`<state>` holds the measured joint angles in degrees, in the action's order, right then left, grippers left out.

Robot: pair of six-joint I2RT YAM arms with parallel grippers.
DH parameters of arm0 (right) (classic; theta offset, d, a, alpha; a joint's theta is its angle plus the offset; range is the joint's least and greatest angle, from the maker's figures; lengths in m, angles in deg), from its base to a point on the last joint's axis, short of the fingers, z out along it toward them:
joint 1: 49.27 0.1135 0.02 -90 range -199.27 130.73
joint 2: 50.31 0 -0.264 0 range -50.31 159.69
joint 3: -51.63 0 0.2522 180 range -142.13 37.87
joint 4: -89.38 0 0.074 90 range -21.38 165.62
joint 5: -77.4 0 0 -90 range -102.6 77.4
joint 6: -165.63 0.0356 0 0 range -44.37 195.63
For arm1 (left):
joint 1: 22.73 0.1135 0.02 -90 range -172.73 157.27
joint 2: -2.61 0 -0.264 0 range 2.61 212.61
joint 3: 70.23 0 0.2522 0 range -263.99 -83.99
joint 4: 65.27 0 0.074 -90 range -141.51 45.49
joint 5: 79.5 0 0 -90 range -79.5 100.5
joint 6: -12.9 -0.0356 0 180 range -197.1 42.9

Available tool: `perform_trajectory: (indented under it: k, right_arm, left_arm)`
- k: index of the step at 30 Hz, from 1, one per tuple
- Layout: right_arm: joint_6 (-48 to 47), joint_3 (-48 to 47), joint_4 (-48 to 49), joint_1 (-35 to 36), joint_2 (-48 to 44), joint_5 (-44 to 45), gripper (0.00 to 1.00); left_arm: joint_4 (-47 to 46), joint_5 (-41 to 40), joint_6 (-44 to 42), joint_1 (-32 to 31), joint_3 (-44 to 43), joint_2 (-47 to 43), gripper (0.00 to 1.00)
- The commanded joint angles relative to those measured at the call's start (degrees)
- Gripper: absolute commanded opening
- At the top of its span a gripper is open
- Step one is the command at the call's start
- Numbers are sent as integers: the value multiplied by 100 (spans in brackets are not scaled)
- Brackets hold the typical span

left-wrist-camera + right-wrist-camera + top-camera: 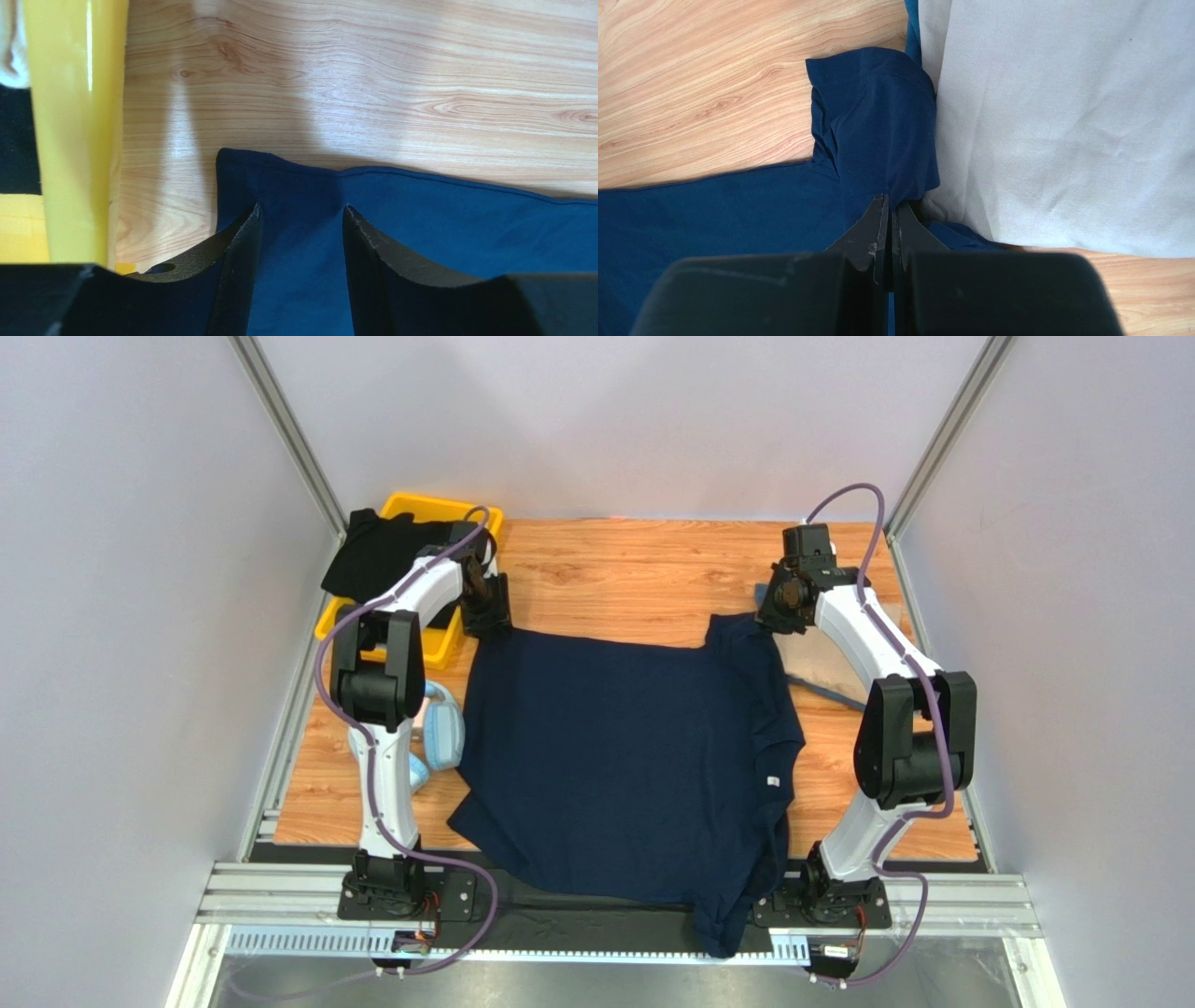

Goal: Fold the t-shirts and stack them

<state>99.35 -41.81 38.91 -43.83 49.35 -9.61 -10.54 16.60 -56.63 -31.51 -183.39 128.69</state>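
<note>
A dark navy t-shirt lies spread flat on the wooden table, and its near right part hangs over the front edge. My left gripper is open at the shirt's far left corner, fingers astride the navy cloth. My right gripper is at the far right corner, shut on a bunched fold of the navy shirt beside its sleeve. A tan t-shirt lies under the right arm and looks pale in the right wrist view. A black t-shirt drapes over the bin.
A yellow plastic bin stands at the far left, its wall close to the left gripper. Light blue headphones lie by the left arm, at the shirt's left edge. Grey walls enclose the table on three sides.
</note>
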Motion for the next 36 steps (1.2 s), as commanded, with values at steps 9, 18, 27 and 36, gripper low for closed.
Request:
perform_trajectory:
  k: [9,18,27,36]
  right_arm:
    - [-79,154,-363,-25,-710,176,0]
    - [-61,453,-82,-60,-1264,-18,0]
    - [-35,383,-117,-112,-1326,-210,0]
    - [-79,558,-47,-139,-1440,-140,0]
  left_arm:
    - [552,-101,-236,-116,-370,198,59]
    - [657,-118,-201,-212,-423,338,56]
    - [851,-444,-228,-309,-546,365,3]
    - [851,-602,-272,-318,-555,250,0]
